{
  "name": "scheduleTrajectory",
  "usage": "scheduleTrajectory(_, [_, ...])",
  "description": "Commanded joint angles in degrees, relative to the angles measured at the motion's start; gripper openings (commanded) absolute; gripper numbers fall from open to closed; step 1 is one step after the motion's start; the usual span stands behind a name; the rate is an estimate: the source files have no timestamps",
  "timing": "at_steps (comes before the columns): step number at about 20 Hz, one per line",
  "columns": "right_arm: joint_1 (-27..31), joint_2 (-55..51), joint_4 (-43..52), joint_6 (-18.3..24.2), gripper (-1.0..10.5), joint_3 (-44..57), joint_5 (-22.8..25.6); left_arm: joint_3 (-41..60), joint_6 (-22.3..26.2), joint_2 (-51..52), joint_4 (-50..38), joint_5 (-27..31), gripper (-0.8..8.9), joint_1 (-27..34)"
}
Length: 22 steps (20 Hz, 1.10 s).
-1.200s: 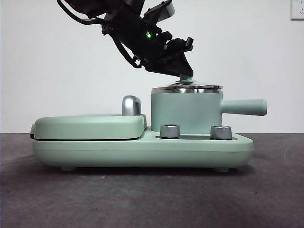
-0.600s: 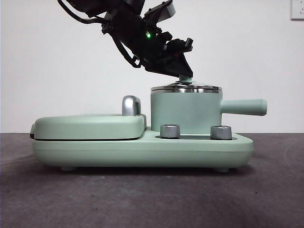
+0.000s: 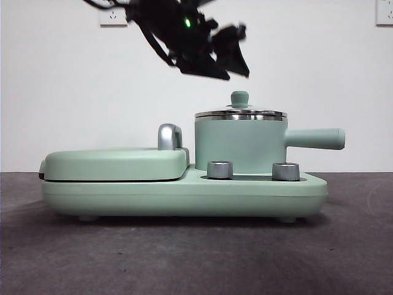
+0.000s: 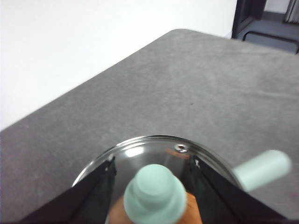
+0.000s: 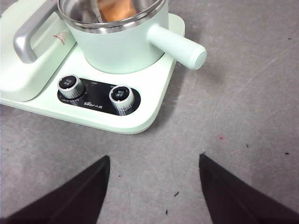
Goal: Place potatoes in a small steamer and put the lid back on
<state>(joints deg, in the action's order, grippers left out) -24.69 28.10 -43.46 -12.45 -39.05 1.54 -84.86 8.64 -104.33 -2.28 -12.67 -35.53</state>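
Note:
The small steamer (image 3: 239, 144) stands on the right of the mint-green base (image 3: 184, 196), its side handle (image 3: 316, 138) pointing right. The lid (image 3: 241, 114) lies flat on its steel rim, knob (image 3: 239, 98) up. My left gripper (image 3: 236, 67) hangs open just above the knob, clear of it. In the left wrist view its jaws stand either side of the knob (image 4: 155, 193), and the potato (image 4: 192, 207) shows orange through the glass. My right gripper (image 5: 154, 161) is open and empty over the table in front of the steamer (image 5: 126, 44). The potato (image 5: 114, 9) shows inside.
The flat griddle cover (image 3: 116, 163) with its chrome handle (image 3: 169, 135) fills the left of the base. Two steel dials (image 3: 220, 169) (image 3: 285, 171) sit on the base's front. Grey table surface lies around the appliance.
My left gripper has let go of the lid's knob and risen up and slightly left. The lid stays seated on the steamer.

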Motion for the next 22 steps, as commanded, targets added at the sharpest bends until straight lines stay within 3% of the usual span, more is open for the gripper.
scheduleTrajectory(1, [-0.31,0.17,0.79,-0.61,3.0,-0.26,-0.04,-1.75,-7.89,3.13,4.92,-4.11,2.5,1.73])
scheduleTrajectory(4, [-0.31,0.17,0.98,-0.61,3.0,-0.26,-0.09,-1.53,-14.38,6.62,12.55,-9.11,2.47,5.77])
scheduleTrajectory(8, [-0.31,0.24,1.03,-0.59,3.0,-0.26,-0.22,3.19,-15.87,12.57,18.88,-9.14,2.47,11.32])
scheduleTrajectory(15, [-0.31,0.94,1.55,-0.35,3.0,-0.26,-1.84,21.88,-16.06,29.11,18.95,-9.11,2.47,16.85])
scheduleTrajectory(22, [-0.31,6.93,6.99,0.96,3.0,-0.26,-6.58,40.02,-22.4,49.51,19.1,-9.11,2.47,18.12])
